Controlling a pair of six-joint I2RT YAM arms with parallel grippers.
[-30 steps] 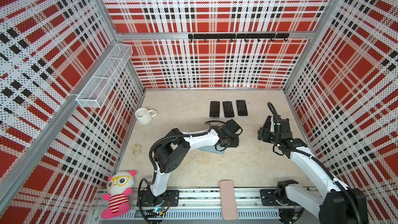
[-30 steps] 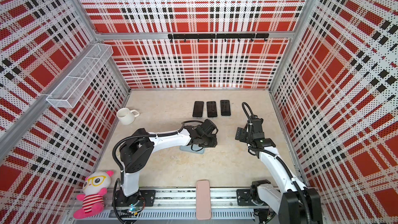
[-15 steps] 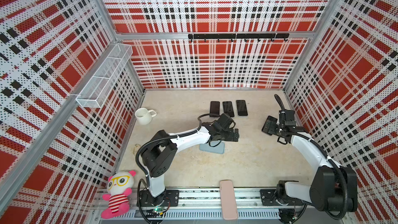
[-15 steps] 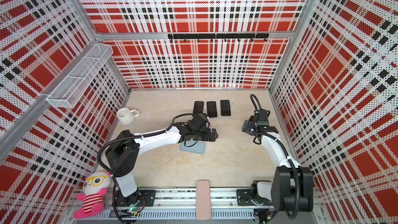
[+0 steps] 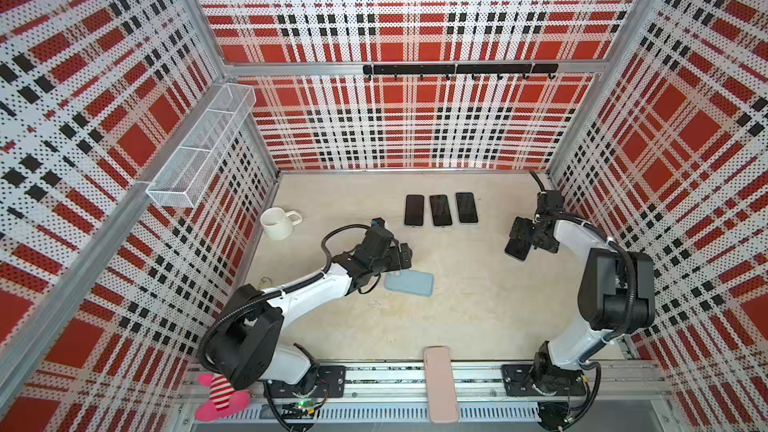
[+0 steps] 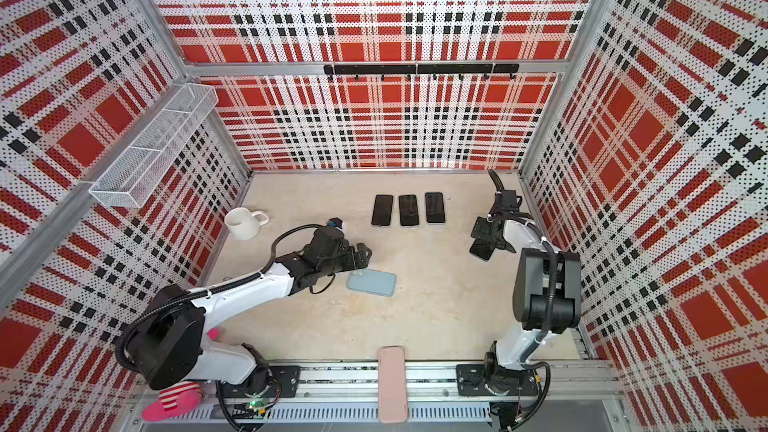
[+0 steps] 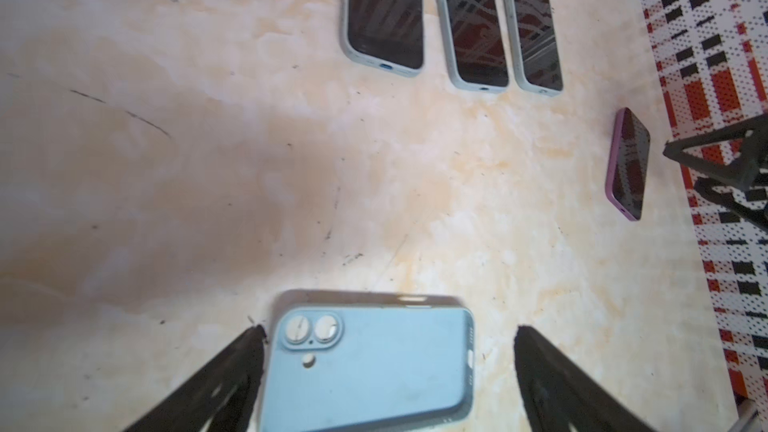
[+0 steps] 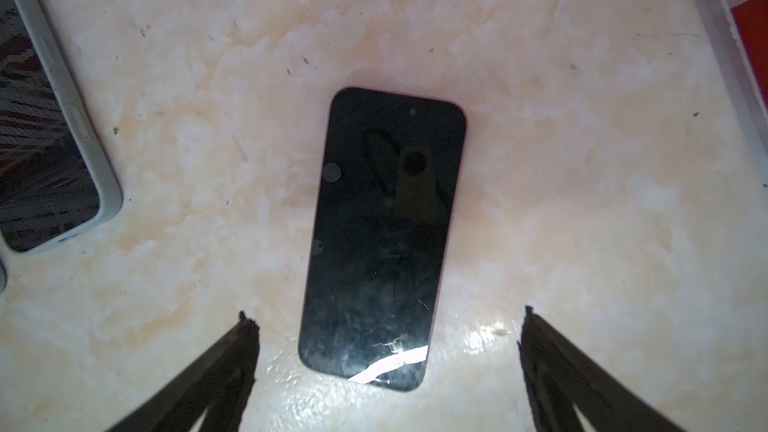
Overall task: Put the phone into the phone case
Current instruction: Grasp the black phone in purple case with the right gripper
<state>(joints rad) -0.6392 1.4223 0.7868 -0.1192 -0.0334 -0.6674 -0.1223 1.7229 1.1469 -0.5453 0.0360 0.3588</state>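
Item, phone [image 8: 382,238]: bare, screen up on the table [image 8: 582,160], well apart from its case; your right gripper [image 8: 382,322] hovers spread wide over one end, empty
Item, blue phone case [image 7: 365,367]: lying open side up, so it needs no flipping; left gripper [image 7: 390,334] spread wide above it, empty

The left arm [image 5: 249,338] hides most of the plush toy [image 5: 222,405]. The left wrist view's edge cuts off the phone case [image 7: 365,367]. The right arm [image 5: 573,236] covers part of the phone [image 5: 516,249].

The phone case [image 5: 409,283] is light blue, the phone [image 8: 384,238] black, the walls [image 5: 395,14] red-white-black plaid.
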